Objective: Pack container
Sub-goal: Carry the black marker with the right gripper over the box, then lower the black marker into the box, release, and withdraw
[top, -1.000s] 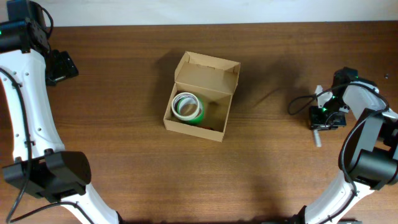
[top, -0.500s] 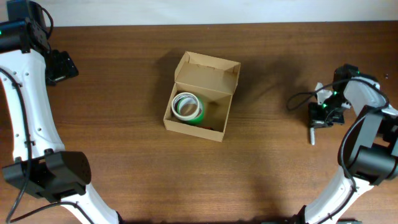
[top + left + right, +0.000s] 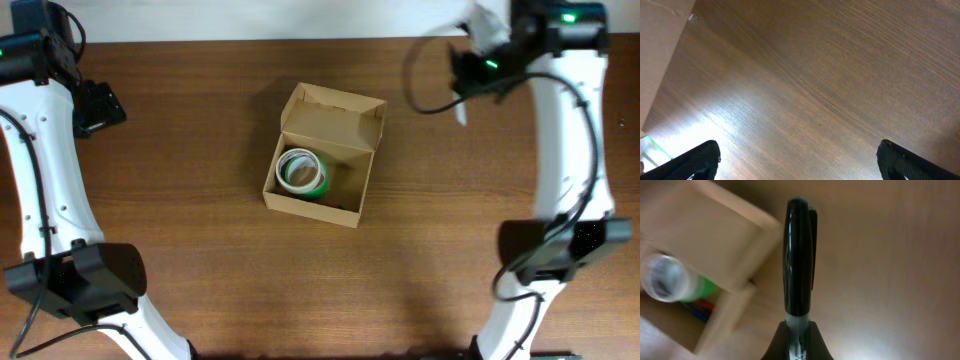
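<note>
Marker (image 3: 799, 255) pinched end-on in my right claw (image 3: 799, 336) — carried high, I'd guess to clear the wall of the container (image 3: 335, 125), which sits open between my arms, tape rolls (image 3: 302, 172) inside. Left claw (image 3: 800, 162) spread, empty, parked well aside — out of the way.

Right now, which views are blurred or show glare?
Overhead: the right gripper is smeared, the container sharp. Right wrist: the marker is crisp, the container and tape roll behind it blurred. Left wrist: sharp wood grain, with a glare patch on the table at lower left.
</note>
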Tool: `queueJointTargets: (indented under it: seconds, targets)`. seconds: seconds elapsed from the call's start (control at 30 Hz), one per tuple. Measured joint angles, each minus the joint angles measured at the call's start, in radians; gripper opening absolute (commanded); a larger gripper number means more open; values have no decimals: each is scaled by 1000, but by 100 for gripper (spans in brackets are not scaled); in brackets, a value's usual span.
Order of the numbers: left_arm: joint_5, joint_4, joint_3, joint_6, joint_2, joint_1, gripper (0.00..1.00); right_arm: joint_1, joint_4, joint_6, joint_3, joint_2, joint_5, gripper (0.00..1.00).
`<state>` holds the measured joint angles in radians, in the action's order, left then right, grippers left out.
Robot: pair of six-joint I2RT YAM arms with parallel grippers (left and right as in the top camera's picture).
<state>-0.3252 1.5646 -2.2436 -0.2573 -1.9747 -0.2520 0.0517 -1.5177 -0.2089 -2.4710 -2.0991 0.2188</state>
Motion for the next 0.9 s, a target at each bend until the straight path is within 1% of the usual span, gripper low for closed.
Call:
queueJointTargets:
  seconds: [0.07, 0.13, 0.27, 0.37, 0.63, 0.9]
  targets:
    - [0, 0, 0, 0, 0, 0, 100, 101, 1, 0, -84, 6, -38, 4]
    - [0, 0, 0, 0, 0, 0, 100, 218, -1, -10, -118, 18, -72, 4]
    - [0, 0, 0, 0, 0, 0, 100, 370, -5, -44, -89, 21, -103, 4]
    - [0, 0, 0, 0, 0, 0, 100, 418, -6, -75, -28, 19, -114, 4]
    - [0, 0, 0, 0, 0, 0, 100, 542, 1, -222, 228, -29, -137, 4]
    - [0, 0, 0, 0, 0, 0, 100, 613, 97, -313, 377, -45, -143, 4]
